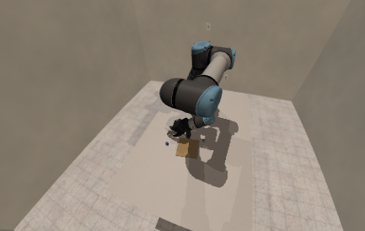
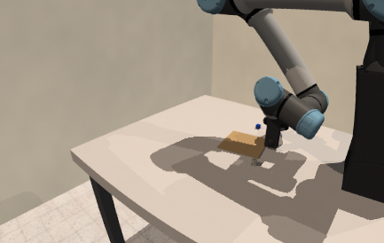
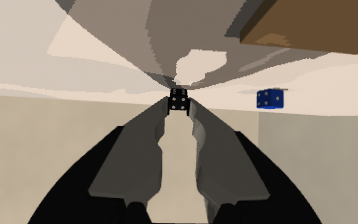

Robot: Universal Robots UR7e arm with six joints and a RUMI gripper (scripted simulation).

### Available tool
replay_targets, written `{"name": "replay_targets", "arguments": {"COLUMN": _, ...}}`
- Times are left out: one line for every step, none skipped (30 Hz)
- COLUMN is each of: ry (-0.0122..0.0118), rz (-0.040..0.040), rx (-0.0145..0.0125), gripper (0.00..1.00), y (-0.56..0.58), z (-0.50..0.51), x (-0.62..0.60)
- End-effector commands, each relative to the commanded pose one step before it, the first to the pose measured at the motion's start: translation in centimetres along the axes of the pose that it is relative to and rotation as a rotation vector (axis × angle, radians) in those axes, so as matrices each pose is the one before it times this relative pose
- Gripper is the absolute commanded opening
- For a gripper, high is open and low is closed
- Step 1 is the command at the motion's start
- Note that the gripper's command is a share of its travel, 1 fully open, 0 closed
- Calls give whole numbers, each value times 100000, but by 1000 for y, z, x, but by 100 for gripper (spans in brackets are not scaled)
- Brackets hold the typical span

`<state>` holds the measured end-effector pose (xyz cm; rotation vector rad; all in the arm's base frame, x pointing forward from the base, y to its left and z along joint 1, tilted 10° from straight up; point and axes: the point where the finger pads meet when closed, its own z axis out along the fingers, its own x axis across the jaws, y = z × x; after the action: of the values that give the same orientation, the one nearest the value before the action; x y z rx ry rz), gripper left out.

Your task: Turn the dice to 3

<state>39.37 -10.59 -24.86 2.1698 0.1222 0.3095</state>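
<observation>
probably mid-turn; gripper (image 1: 172, 134) (image 2: 272, 147) (image 3: 178, 98) pinching black die (image 3: 179, 100) at its tips; keep the grip steady, lower slowly, release only once flat.

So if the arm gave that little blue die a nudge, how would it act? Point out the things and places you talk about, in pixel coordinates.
The blue die (image 1: 167, 143) (image 2: 258, 127) (image 3: 270, 99) would probably slide rather than roll, since its faces are flat. A harder push might tip it onto another face, as it's a small cube. It looks stiff, with crisp edges, so squeezing likely wouldn't bend it.
</observation>
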Motion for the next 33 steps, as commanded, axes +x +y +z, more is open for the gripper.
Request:
{"name": "replay_targets", "arguments": {"ry": 52, "rz": 76, "rx": -37, "gripper": 0, "y": 29, "z": -13, "x": 31}}
{"name": "replay_targets", "arguments": {"ry": 0, "rz": 0, "rx": 0, "gripper": 0, "y": 0, "z": 0, "x": 0}}
{"name": "replay_targets", "arguments": {"ry": 0, "rz": 0, "rx": 0, "gripper": 0, "y": 0, "z": 0, "x": 0}}
{"name": "replay_targets", "arguments": {"ry": 0, "rz": 0, "rx": 0, "gripper": 0, "y": 0, "z": 0, "x": 0}}
{"name": "replay_targets", "arguments": {"ry": 0, "rz": 0, "rx": 0, "gripper": 0, "y": 0, "z": 0, "x": 0}}
{"name": "replay_targets", "arguments": {"ry": 0, "rz": 0, "rx": 0, "gripper": 0, "y": 0, "z": 0, "x": 0}}
{"name": "replay_targets", "arguments": {"ry": 0, "rz": 0, "rx": 0, "gripper": 0, "y": 0, "z": 0, "x": 0}}
{"name": "replay_targets", "arguments": {"ry": 0, "rz": 0, "rx": 0, "gripper": 0, "y": 0, "z": 0, "x": 0}}
{"name": "replay_targets", "arguments": {"ry": 0, "rz": 0, "rx": 0, "gripper": 0, "y": 0, "z": 0, "x": 0}}
{"name": "replay_targets", "arguments": {"ry": 0, "rz": 0, "rx": 0, "gripper": 0, "y": 0, "z": 0, "x": 0}}
{"name": "replay_targets", "arguments": {"ry": 0, "rz": 0, "rx": 0, "gripper": 0, "y": 0, "z": 0, "x": 0}}
{"name": "replay_targets", "arguments": {"ry": 0, "rz": 0, "rx": 0, "gripper": 0, "y": 0, "z": 0, "x": 0}}
{"name": "replay_targets", "arguments": {"ry": 0, "rz": 0, "rx": 0, "gripper": 0, "y": 0, "z": 0, "x": 0}}
{"name": "replay_targets", "arguments": {"ry": 0, "rz": 0, "rx": 0, "gripper": 0, "y": 0, "z": 0, "x": 0}}
{"name": "replay_targets", "arguments": {"ry": 0, "rz": 0, "rx": 0, "gripper": 0, "y": 0, "z": 0, "x": 0}}
{"name": "replay_targets", "arguments": {"ry": 0, "rz": 0, "rx": 0, "gripper": 0, "y": 0, "z": 0, "x": 0}}
{"name": "replay_targets", "arguments": {"ry": 0, "rz": 0, "rx": 0, "gripper": 0, "y": 0, "z": 0, "x": 0}}
{"name": "replay_targets", "arguments": {"ry": 0, "rz": 0, "rx": 0, "gripper": 0, "y": 0, "z": 0, "x": 0}}
{"name": "replay_targets", "arguments": {"ry": 0, "rz": 0, "rx": 0, "gripper": 0, "y": 0, "z": 0, "x": 0}}
{"name": "replay_targets", "arguments": {"ry": 0, "rz": 0, "rx": 0, "gripper": 0, "y": 0, "z": 0, "x": 0}}
{"name": "replay_targets", "arguments": {"ry": 0, "rz": 0, "rx": 0, "gripper": 0, "y": 0, "z": 0, "x": 0}}
{"name": "replay_targets", "arguments": {"ry": 0, "rz": 0, "rx": 0, "gripper": 0, "y": 0, "z": 0, "x": 0}}
{"name": "replay_targets", "arguments": {"ry": 0, "rz": 0, "rx": 0, "gripper": 0, "y": 0, "z": 0, "x": 0}}
{"name": "replay_targets", "arguments": {"ry": 0, "rz": 0, "rx": 0, "gripper": 0, "y": 0, "z": 0, "x": 0}}
{"name": "replay_targets", "arguments": {"ry": 0, "rz": 0, "rx": 0, "gripper": 0, "y": 0, "z": 0, "x": 0}}
{"name": "replay_targets", "arguments": {"ry": 0, "rz": 0, "rx": 0, "gripper": 0, "y": 0, "z": 0, "x": 0}}
{"name": "replay_targets", "arguments": {"ry": 0, "rz": 0, "rx": 0, "gripper": 0, "y": 0, "z": 0, "x": 0}}
{"name": "replay_targets", "arguments": {"ry": 0, "rz": 0, "rx": 0, "gripper": 4, "y": 0, "z": 0, "x": 0}}
{"name": "replay_targets", "arguments": {"ry": 0, "rz": 0, "rx": 0, "gripper": 4, "y": 0, "z": 0, "x": 0}}
{"name": "replay_targets", "arguments": {"ry": 0, "rz": 0, "rx": 0, "gripper": 4, "y": 0, "z": 0, "x": 0}}
{"name": "replay_targets", "arguments": {"ry": 0, "rz": 0, "rx": 0, "gripper": 7, "y": 0, "z": 0, "x": 0}}
{"name": "replay_targets", "arguments": {"ry": 0, "rz": 0, "rx": 0, "gripper": 7, "y": 0, "z": 0, "x": 0}}
{"name": "replay_targets", "arguments": {"ry": 0, "rz": 0, "rx": 0, "gripper": 7, "y": 0, "z": 0, "x": 0}}
